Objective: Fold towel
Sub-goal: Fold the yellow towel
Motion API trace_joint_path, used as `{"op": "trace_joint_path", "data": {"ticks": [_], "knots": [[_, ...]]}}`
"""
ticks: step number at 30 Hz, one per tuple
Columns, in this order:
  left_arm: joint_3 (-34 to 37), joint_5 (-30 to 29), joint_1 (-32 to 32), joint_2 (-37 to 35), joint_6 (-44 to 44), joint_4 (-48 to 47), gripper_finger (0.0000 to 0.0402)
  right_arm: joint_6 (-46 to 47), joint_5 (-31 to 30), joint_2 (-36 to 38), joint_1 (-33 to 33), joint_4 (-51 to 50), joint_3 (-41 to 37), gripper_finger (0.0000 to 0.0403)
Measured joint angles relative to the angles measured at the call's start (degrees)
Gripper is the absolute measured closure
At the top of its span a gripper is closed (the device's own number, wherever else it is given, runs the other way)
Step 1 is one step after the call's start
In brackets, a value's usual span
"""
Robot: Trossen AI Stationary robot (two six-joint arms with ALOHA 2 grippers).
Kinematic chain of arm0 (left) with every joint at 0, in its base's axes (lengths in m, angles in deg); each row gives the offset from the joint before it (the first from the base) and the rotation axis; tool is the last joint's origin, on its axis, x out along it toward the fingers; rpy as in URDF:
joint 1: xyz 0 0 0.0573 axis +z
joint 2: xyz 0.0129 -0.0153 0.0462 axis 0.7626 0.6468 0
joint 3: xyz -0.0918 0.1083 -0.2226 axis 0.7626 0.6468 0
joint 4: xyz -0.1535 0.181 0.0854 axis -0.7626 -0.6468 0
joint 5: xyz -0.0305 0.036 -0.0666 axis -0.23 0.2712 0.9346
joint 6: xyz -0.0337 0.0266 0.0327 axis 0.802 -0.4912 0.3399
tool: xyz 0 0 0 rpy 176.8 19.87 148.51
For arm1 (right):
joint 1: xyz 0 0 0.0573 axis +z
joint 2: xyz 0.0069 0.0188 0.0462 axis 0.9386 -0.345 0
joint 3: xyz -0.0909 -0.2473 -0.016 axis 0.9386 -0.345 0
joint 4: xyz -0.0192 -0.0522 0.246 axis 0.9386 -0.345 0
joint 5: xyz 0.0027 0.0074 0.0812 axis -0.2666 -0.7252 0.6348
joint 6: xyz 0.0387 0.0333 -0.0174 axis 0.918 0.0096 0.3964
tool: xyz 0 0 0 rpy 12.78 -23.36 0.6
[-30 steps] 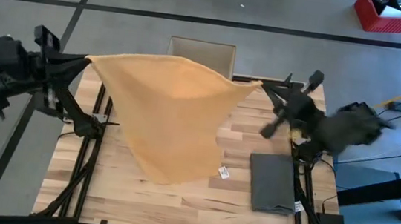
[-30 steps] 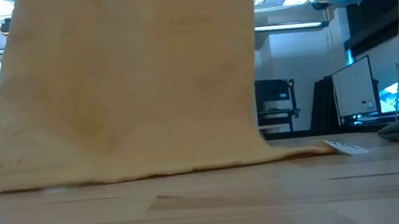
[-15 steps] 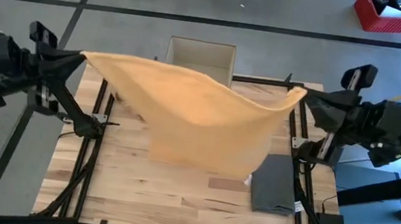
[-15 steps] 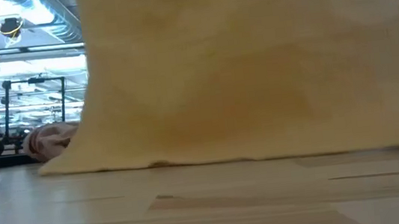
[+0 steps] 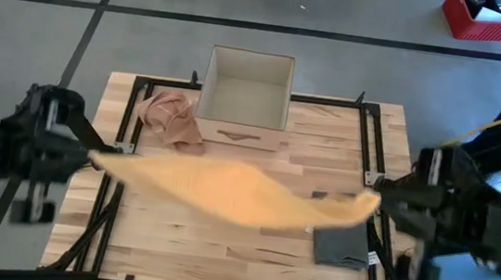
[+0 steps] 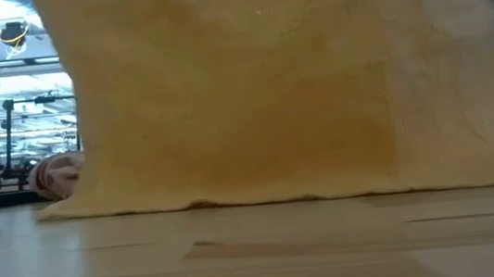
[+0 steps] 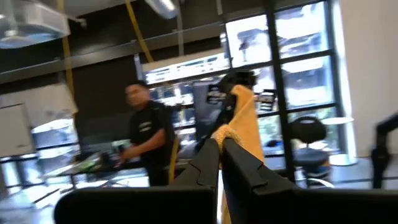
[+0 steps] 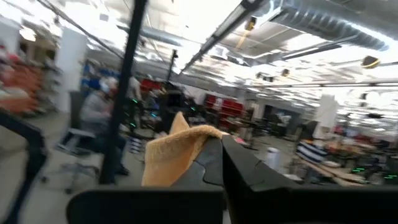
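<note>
From overhead I see the yellow towel (image 5: 226,192) stretched between my two arms across the middle of the counter (image 5: 220,249), one corner pinched by the left end effector (image 5: 92,155) at the counter's left edge and the opposite corner by the right end effector (image 5: 377,202) near the right edge. That view also gives me what the others hide: an open cardboard box (image 5: 246,88) at the far edge, a crumpled pinkish cloth (image 5: 170,119) beside it, and a folded grey cloth (image 5: 342,241) partly under the towel's right end.

The low view fills almost entirely with the towel (image 6: 288,87), its lower hem resting on the wood, and the pinkish cloth (image 6: 57,174) peeks out beyond it.

Each wrist view confirms the grip up close: the left fingers (image 7: 205,163) pressed together on a yellow corner (image 7: 239,118), the right fingers (image 8: 239,163) clamped on the other corner (image 8: 171,152). The left wrist view also catches a person (image 7: 149,140) in the room behind.
</note>
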Motion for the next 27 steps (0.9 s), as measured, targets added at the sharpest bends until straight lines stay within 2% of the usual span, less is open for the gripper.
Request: {"op": "trace_joint_path", "data": {"ticks": [5, 9, 14, 19, 21, 23, 27], "knots": [[-0.2, 7.0, -4.3, 3.6, -1.4, 6.6, 0.0401, -0.4, 0.5, -2.5, 4.1, 9.9, 0.0, 0.0402], [-2.4, 12.3, -6.5, 6.2, -5.0, 9.9, 0.0401, -2.5, 3.7, -3.4, 6.2, 15.2, 0.0, 0.0402], [-6.6, 13.1, -6.9, 8.3, -9.2, 10.7, 0.0401, -5.4, 6.1, -3.5, 7.0, 19.8, 0.0, 0.0402], [-9.8, 12.8, -6.9, 8.7, -12.7, 10.7, 0.0401, -11.9, 6.0, -3.4, 6.9, 25.6, 0.0, 0.0402], [-10.7, 12.0, -6.9, 8.4, -14.2, 10.8, 0.0401, -14.0, 4.0, -3.0, 6.8, 26.3, 0.0, 0.0402], [-11.2, 9.2, -6.8, 8.3, -16.3, 10.9, 0.0401, -15.2, -0.1, -2.6, 5.8, 26.3, 0.0, 0.0402], [-11.2, -0.5, -4.5, 8.2, -21.1, 10.8, 0.0401, -18.4, -10.6, -2.5, 2.6, 26.0, 0.1, 0.0402]]}}
